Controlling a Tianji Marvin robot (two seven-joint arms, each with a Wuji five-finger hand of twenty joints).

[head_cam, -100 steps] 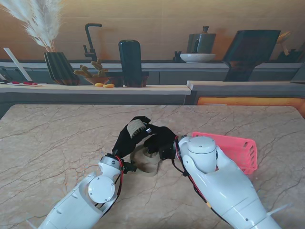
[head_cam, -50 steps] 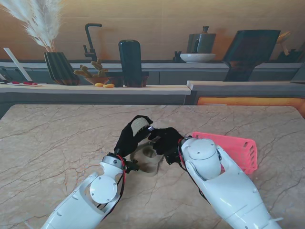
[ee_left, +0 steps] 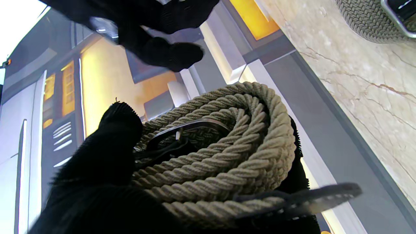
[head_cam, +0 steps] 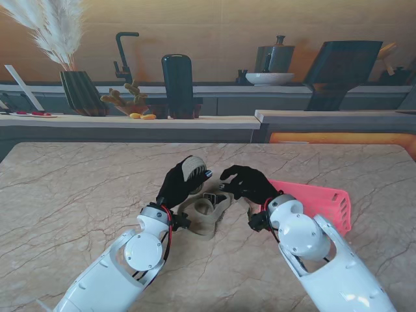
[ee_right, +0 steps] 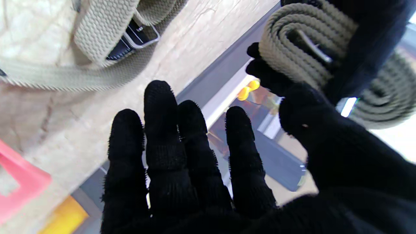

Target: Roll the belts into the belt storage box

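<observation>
both white arms rise from the near corners and angle inward, wrists bent toward each other; the left hand (head_cam: 182, 182), gloved in black, is raised with fingers (ee_left: 107, 152) curled round a coiled belt (ee_left: 224, 152); the right hand (head_cam: 247, 183), also in black, hangs just beside it, fingers (ee_right: 162, 136) extended and slightly spread, gripping nothing

left hand (head_cam: 177, 183) holding rolled belt (head_cam: 192, 168) over table (head_cam: 78, 195) centre | second belt (head_cam: 207, 214) lying on table, nearer to me | right hand (head_cam: 246, 182) hovering right of roll | storage box (head_cam: 318, 201) sitting right of hands
</observation>
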